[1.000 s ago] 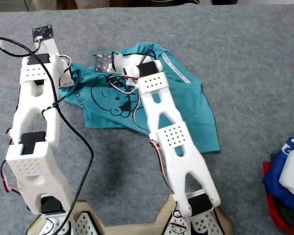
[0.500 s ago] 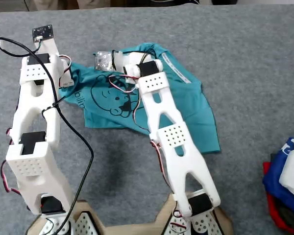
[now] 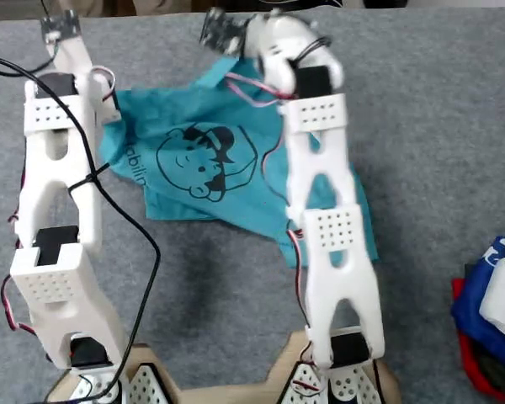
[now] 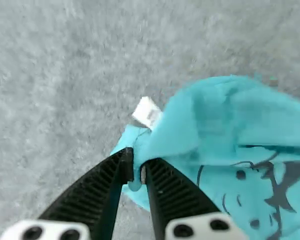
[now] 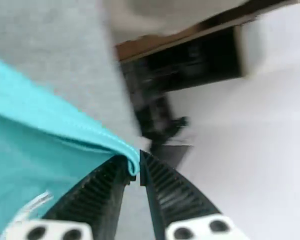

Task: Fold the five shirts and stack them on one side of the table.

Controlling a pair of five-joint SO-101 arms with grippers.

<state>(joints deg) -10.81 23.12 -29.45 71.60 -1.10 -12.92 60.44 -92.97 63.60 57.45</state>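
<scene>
- High view: both arms have swung toward the far edge of the counter (image 3: 438,126), and the teal shirt (image 3: 194,164) now stretches open between their fingers. It looks like spreading before the fold.
- Left wrist view: the left fingers (image 4: 126,167) are clenched on the shirt's edge, with its label (image 4: 147,112) just beyond the tips.
- Right wrist view: the right fingers (image 5: 146,167) are clenched on the hem.

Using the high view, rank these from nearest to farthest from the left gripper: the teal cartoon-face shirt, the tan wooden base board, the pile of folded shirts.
1. Teal cartoon-face shirt: its left edge is pinched in the left gripper.
2. Tan wooden base board: at the table's near edge, under the arms.
3. Pile of folded shirts: at the table's far right edge.
</scene>
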